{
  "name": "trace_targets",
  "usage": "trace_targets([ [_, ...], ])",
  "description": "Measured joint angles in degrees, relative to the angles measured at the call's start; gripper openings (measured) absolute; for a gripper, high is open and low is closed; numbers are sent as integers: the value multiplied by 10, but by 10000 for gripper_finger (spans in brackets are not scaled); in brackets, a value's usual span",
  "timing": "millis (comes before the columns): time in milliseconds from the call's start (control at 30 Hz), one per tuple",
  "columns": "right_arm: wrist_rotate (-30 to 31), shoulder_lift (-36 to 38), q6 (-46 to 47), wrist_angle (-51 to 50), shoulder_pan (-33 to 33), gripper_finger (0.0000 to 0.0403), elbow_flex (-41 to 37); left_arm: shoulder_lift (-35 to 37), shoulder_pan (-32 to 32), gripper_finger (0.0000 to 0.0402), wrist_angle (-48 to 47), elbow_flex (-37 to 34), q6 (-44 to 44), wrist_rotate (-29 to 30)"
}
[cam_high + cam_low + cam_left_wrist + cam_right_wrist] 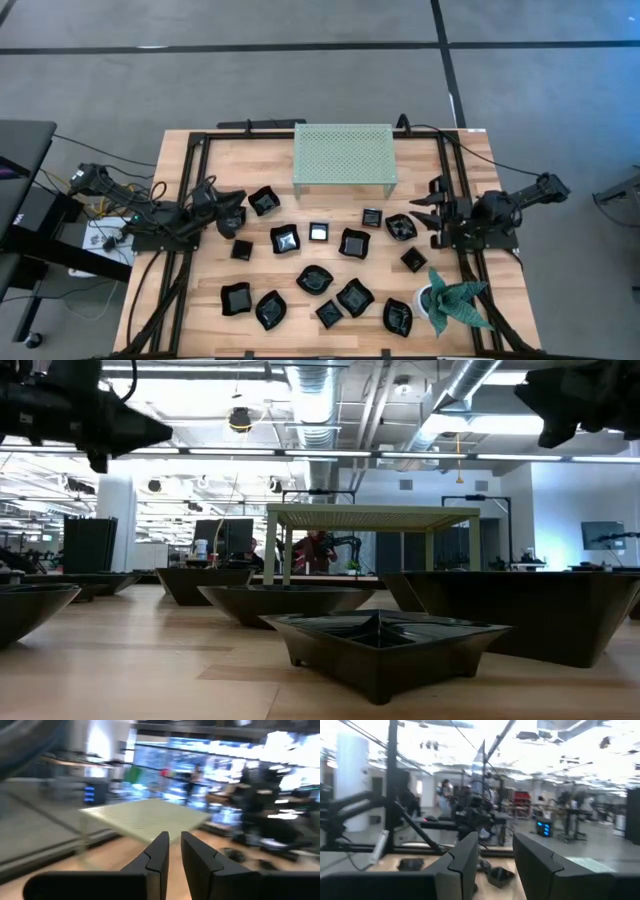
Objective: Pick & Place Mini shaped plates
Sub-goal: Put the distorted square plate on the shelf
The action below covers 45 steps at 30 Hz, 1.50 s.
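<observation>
high: plant [455, 300] visible | low: plates [380, 645] only, plant unseen

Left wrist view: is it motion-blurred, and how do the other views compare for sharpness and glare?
Left wrist view: room and mesh shelf smeared, fingers crisp. Right wrist view: milder blur, blown-out ceiling lights. High view: sharp, evenly lit. Low view: nearest plate sharp, bright ceiling glare.

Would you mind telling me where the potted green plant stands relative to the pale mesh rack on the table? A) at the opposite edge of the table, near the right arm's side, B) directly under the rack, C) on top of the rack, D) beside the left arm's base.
A: in the high view the plant stands at the table's near right corner, while the mesh rack stands at the far edge.
</observation>
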<state>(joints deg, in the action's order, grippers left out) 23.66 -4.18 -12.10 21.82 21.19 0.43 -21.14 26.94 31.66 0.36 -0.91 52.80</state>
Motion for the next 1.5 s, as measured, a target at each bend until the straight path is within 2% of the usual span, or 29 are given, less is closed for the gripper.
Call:
trace_targets([
  [133, -22, -52, 16, 37, -3, 119, 0, -1, 0, 51, 10, 0, 24, -65],
  [267, -27, -133, 35, 75, -22, 123, 13, -1, 0, 51, 31, 0, 19, -75],
  [367, -28, -211, 74, 80, -41, 135, 44, -4, 0, 51, 47, 0, 23, -82],
  [567, -31, -407, 120, 69, -64, 169, 147, -7, 0, 59, 51, 42, 112, -96],
  [667, -44, -493, 129, 19, -62, 182, 218, -22, 0, 78, 47, 64, 168, -95],
  [733, -48, -547, 160, -51, -59, 188, 274, -38, 0, 93, 44, 75, 188, -92],
  [867, -55, -655, 217, -205, -54, 192, 372, -71, 0, 122, 44, 81, 187, -76],
  [1067, -121, -798, 254, -311, -47, 180, 471, -97, 0, 141, 44, 82, 187, -75],
  [1200, -159, -865, 276, -350, -47, 168, 528, -96, 0, 143, 48, 82, 187, -74],
  [1400, -159, -935, 279, -405, -50, 154, 586, -96, 0, 141, 48, 82, 187, -74],
  [1500, -159, -955, 314, -441, -52, 150, 608, -97, 0, 141, 48, 82, 187, -74],
])
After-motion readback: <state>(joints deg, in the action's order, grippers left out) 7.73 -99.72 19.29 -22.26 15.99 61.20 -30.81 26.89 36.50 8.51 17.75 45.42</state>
